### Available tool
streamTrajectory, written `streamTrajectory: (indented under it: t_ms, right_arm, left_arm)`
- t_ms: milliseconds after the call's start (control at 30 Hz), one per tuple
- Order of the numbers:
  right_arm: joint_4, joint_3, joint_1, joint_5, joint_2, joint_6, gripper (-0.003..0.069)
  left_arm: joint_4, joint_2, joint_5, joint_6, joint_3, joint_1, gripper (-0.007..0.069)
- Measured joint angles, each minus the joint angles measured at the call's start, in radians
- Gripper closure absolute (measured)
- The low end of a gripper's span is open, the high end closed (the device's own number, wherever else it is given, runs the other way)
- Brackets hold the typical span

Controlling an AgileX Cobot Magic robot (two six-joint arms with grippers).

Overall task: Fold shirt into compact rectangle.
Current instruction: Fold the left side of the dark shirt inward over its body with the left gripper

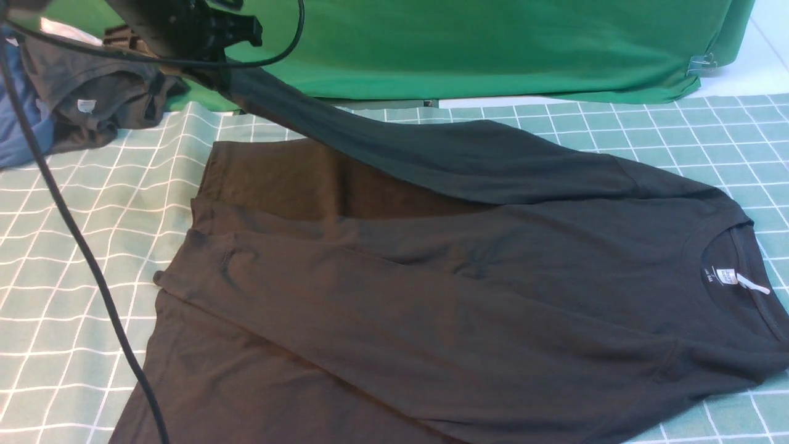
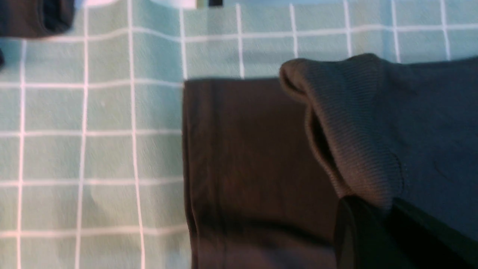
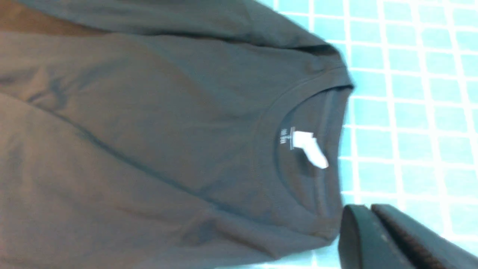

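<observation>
The black shirt [image 1: 431,296] lies spread on the checked tablecloth [image 1: 80,203], its round neck and white tag [image 1: 749,283] at the right. One long sleeve rises diagonally from the shirt to the far left. There my left gripper [image 1: 209,68] is shut on its end. In the left wrist view the ribbed cuff [image 2: 354,123] is pinched in the left gripper [image 2: 377,209], hanging above the shirt's hem [image 2: 254,168]. The right gripper [image 3: 368,209] does not show in the front view. It hovers shut and empty beside the collar, near the tag [image 3: 310,147].
A dark grey garment [image 1: 98,98] and a blue cloth [image 1: 18,123] lie heaped at the far left. A bright green cloth [image 1: 493,43] hangs along the back, with a metal clip [image 1: 703,63] at its right end. A black cable [image 1: 80,240] crosses the left side.
</observation>
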State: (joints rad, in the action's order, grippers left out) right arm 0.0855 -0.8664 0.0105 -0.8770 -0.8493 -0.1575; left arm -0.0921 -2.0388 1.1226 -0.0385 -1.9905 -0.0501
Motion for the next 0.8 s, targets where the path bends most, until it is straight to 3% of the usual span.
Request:
streamTrajectory:
  t_ms: [267,800]
  right_arm:
    - [-0.01,-0.02,0.0,-0.016,-0.026,0.016,0.0644]
    - [0.02,-0.02,0.0,-0.017,-0.026,0.018,0.0644]
  left_arm:
    - [-0.013,0.042,0.087,0.016,0.044,-0.002,0.0603]
    - [0.04,0.398,-0.05,-0.125,0.672,-0.05,0.0603]
